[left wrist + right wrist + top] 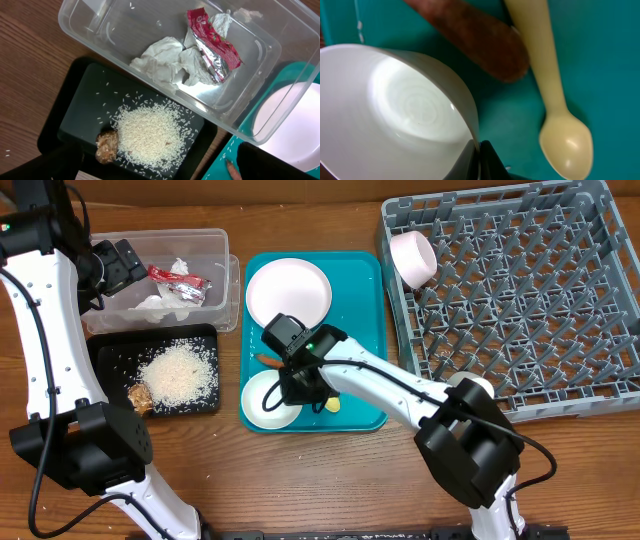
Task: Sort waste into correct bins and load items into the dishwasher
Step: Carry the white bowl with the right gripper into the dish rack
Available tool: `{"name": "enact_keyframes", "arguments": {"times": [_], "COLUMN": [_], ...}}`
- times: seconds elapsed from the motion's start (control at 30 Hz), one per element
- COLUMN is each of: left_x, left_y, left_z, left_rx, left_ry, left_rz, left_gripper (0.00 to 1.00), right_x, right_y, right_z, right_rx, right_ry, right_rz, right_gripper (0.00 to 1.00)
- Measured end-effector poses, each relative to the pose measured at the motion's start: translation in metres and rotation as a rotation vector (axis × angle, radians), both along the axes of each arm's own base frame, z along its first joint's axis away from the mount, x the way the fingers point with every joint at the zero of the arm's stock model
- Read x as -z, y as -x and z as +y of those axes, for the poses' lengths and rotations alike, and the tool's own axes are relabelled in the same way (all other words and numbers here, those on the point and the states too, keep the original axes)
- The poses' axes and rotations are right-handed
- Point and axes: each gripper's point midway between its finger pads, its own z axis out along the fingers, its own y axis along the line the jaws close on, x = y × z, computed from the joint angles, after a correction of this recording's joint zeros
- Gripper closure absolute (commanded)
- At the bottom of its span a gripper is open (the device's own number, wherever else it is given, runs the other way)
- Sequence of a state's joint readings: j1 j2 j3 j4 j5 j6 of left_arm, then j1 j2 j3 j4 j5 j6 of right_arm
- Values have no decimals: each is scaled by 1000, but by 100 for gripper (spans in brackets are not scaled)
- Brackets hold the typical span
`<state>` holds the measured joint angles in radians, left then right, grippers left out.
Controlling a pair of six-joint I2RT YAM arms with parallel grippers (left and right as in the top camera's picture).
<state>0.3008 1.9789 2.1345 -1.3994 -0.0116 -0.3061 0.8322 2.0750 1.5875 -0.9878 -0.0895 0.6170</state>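
Cleanup at the table: I am watching the right gripper (300, 385) hanging low over the teal tray (365, 330), at the rim of a white bowl (405, 110) that is sitting in the tray's lower left corner as the overhead camera sees it. Two dark fingertips are showing in the wrist view, one on each side of the bowl's wall, so I can tell that the jaws are closed on the rim.

A yellow spoon (555, 100) is lying on the teal tray just beside the bowl. A carrot-like stick (475, 45) is resting close against its handle. A flat plate (288, 290) is occupying the far end of the same tray.

On the other side, the left gripper (118, 265) is hovering at the left end of the clear tub (90, 30), its fingers (270, 157) spreading wide and carrying nothing. The tub is holding a red wrapper (215, 45) and crumpled white tissue (165, 60), the two touching.

The black tray (75, 100) is sitting just beside the tub and is carrying a heap of rice (150, 132), with a brown lump (106, 146) touching the heap's edge.

At the right, the grey dish rack (520, 300) is holding a pale pink cup (412, 258), tilting on its side in the far left corner.
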Motion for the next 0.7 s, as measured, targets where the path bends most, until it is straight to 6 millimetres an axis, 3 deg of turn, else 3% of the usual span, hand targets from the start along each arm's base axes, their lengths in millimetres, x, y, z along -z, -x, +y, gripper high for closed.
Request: {"name": "enact_keyframes", "arguments": {"times": [0.1,0.17,0.23,0.3,0.33,0.4,0.5,0.6,0.7], "left_x": [0,0,0,0,0,0,0,0,0], "left_y": [0,0,0,0,0,0,0,0,0], "left_z": [0,0,0,0,0,0,0,0,0], "left_rx": [0,0,0,0,0,0,0,0,0], "left_ry": [0,0,0,0,0,0,0,0,0], "left_rz": [0,0,0,0,0,0,0,0,0], "left_gripper": [0,0,0,0,0,0,0,0,0], "right_x": [-12,-37,-91,-167,-195,-266,-318,-331,-312], "right_y": [-11,-25,-49,-76,-84,-93,-89,-93,-103], "right_z": [-12,-27,-55,-100,-123,-194,-259,-288,-307], "right_rx": [25,56,118,230,295,511,700,773,748], "right_ry": [24,47,72,110,136,248,444,621,808], "right_rz": [-11,-57,-181,-391,-479,-727,-947,-1037,-1014], "right_gripper": [96,96,96,96,96,96,96,96,96]}}
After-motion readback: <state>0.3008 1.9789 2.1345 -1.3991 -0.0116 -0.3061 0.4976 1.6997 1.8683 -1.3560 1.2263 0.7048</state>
